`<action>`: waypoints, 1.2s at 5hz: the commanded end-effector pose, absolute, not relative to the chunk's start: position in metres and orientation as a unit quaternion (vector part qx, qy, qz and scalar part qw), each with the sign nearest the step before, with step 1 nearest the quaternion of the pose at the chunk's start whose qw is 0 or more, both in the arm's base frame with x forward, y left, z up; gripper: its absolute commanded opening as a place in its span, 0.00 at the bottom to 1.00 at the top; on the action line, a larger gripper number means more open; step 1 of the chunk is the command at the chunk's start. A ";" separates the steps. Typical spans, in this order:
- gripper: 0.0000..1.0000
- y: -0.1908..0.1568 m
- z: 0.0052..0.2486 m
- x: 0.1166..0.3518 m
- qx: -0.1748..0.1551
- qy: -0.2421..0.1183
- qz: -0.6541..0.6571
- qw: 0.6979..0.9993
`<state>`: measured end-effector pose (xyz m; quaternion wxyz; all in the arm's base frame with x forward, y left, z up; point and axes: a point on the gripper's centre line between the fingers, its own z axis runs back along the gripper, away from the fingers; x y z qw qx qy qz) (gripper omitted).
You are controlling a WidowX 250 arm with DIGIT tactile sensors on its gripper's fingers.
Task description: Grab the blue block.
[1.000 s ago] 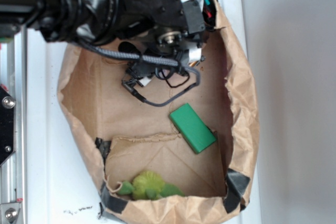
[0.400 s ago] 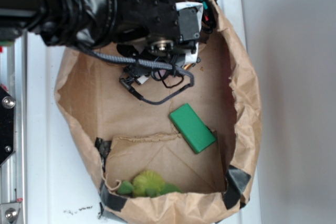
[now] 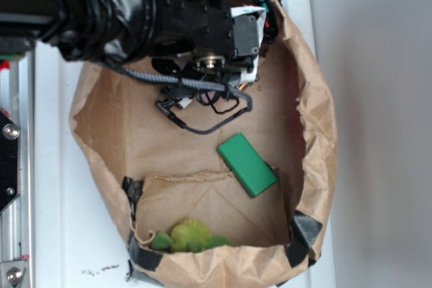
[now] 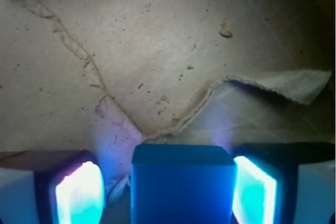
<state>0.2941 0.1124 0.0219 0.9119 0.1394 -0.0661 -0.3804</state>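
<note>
Blue block (image 4: 182, 182), smooth and flat, is seen between the gripper's (image 4: 173, 192) open fingers, untouched. A green block (image 3: 247, 164) is kept in the crinkly paper bag (image 3: 314, 133).

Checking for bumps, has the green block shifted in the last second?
No. The green block sits at the same spot against the bag's torn inner flap.

The claw (image 4: 181, 187) straddles the blue block (image 4: 182, 182), with a narrow gap at the left side only. Bare bag floor (image 4: 157, 51) lies ahead. The paper bag wall (image 3: 317, 112) encloses the space. The green block (image 3: 247, 164) and a green toy (image 3: 189, 237) lie apart from the arm.
</note>
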 end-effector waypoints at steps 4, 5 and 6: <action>0.00 0.113 0.044 0.305 0.104 -0.096 -0.342 0.929; 0.00 0.103 0.059 0.303 0.074 -0.086 -0.339 0.934; 0.00 0.086 0.081 0.300 0.054 -0.105 -0.327 0.938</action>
